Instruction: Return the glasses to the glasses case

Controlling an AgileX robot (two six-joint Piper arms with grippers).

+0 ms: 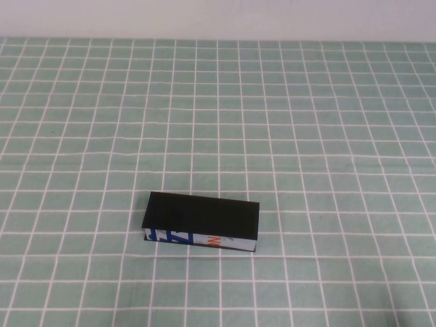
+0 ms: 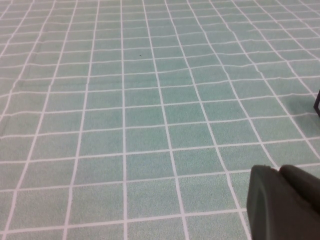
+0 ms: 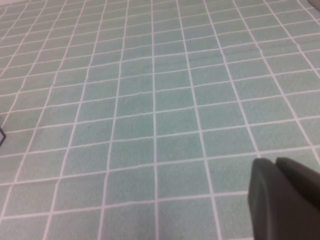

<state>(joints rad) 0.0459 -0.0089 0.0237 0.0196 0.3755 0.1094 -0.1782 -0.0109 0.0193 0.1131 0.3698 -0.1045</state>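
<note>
The glasses case (image 1: 201, 222) lies shut on the green checked cloth, in the near middle of the high view, its black lid up and its white front edge with blue and orange print facing me. The glasses are out of view. Neither arm shows in the high view. My left gripper (image 2: 277, 170) hovers over bare cloth, fingers together and empty; a dark corner of the case (image 2: 317, 104) shows at that view's edge. My right gripper (image 3: 274, 161) is also shut and empty over bare cloth, with a dark corner of the case (image 3: 1, 136) at its view's edge.
The green cloth with a white grid (image 1: 306, 136) covers the whole table. A pale wall (image 1: 218, 17) runs along the far edge.
</note>
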